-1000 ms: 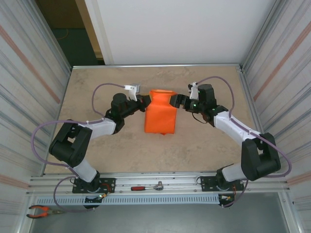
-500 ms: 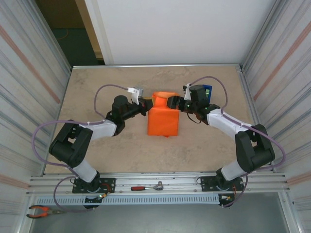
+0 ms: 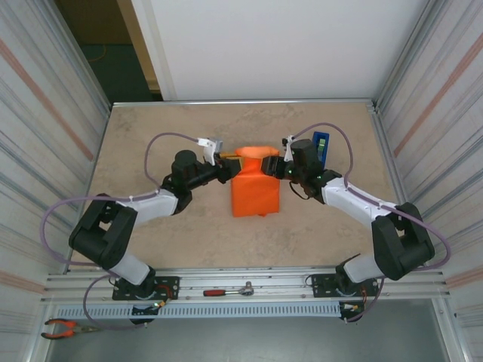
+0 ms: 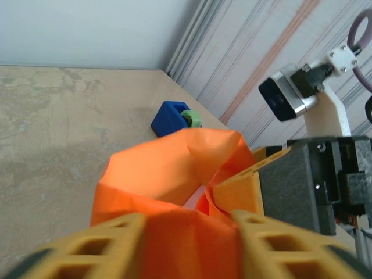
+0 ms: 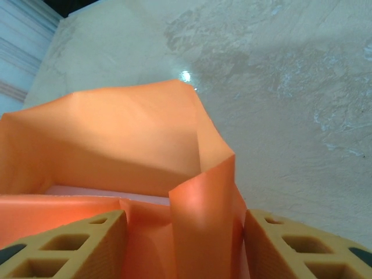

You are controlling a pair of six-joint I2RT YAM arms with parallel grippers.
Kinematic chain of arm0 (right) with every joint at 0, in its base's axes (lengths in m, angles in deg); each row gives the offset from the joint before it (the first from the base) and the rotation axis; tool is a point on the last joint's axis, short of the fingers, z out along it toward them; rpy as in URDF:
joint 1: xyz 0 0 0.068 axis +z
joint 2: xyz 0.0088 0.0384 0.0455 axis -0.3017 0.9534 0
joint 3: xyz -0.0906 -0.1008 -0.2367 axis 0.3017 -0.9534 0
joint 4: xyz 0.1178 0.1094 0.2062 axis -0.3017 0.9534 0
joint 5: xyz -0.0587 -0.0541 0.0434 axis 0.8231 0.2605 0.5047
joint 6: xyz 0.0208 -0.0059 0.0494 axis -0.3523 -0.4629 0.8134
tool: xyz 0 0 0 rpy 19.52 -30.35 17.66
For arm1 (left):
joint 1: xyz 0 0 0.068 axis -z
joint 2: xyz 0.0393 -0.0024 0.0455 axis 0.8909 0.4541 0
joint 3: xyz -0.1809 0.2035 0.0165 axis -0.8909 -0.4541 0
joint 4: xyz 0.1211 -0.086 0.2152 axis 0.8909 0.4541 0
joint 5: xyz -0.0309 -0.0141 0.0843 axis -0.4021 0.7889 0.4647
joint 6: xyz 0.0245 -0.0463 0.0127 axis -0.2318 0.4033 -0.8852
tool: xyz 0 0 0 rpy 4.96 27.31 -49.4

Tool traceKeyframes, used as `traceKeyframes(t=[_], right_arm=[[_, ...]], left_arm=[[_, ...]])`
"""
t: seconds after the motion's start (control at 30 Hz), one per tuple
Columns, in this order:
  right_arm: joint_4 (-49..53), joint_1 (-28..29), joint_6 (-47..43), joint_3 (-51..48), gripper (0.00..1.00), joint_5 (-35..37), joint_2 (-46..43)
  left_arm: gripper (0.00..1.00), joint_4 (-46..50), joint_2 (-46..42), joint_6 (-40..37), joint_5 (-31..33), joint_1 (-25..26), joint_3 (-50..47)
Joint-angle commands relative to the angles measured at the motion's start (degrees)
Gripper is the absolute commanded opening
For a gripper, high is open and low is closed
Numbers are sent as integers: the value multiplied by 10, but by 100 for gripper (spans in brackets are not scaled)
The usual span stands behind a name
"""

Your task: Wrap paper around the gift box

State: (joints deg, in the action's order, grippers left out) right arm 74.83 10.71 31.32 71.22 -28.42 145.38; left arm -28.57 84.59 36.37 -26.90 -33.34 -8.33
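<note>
The orange paper [image 3: 255, 190] lies folded around the gift box at the table's middle, and its far end flares up loosely [image 3: 253, 151]. A pale sliver of the gift box [image 4: 195, 198] shows inside that open end, seen again in the right wrist view [image 5: 87, 191]. My left gripper [image 3: 229, 160] meets the far end from the left, open, with paper spanning the gap between its yellow fingers [image 4: 110, 244]. From the right, my right gripper [image 3: 273, 161] stands open at the same end, an upright paper fold [image 5: 203, 221] between its fingers [image 5: 302, 250].
A blue block [image 3: 320, 143] with a green part [image 4: 192, 119] sits behind the right arm. A red-handled ratchet [image 3: 230, 289] and pliers [image 3: 64, 327] lie on the front rail. Corrugated walls [image 3: 53, 128] close in both sides.
The left jaws went from shut to open. The right gripper moved in onto the paper's far end while its jaws narrowed. The wrapped box shifted slightly right and its end flap rose.
</note>
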Motion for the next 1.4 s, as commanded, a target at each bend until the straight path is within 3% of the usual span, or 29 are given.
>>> traceKeyframes(t=[0.0, 0.07, 0.17, 0.4, 0.8, 0.9, 1.1, 1.37], right_arm=[[30, 7, -11, -21, 47, 24, -8], [24, 12, -7, -21, 41, 31, -7], [17, 19, -3, -14, 29, 37, -3], [-2, 24, 7, 32, 1, 37, 30], [-4, 8, 28, 159, 0, 100, 105], [-35, 4, 56, 139, 0, 133, 105], [-102, 9, 96, 61, 0, 182, 78], [-127, 12, 101, 3, 0, 183, 40]], left_arm=[[68, 13, -43, 9, 44, -7, -13], [78, 18, -58, 18, 60, -14, -17], [85, 35, -79, 30, 74, -24, -17], [91, 66, -105, 45, 90, -37, -8], [91, 119, -134, 40, 123, -34, 13], [91, 124, -138, 37, 148, -22, 6], [91, 121, -150, 34, 269, 35, -32], [92, 88, -82, 29, 298, 82, -14]])
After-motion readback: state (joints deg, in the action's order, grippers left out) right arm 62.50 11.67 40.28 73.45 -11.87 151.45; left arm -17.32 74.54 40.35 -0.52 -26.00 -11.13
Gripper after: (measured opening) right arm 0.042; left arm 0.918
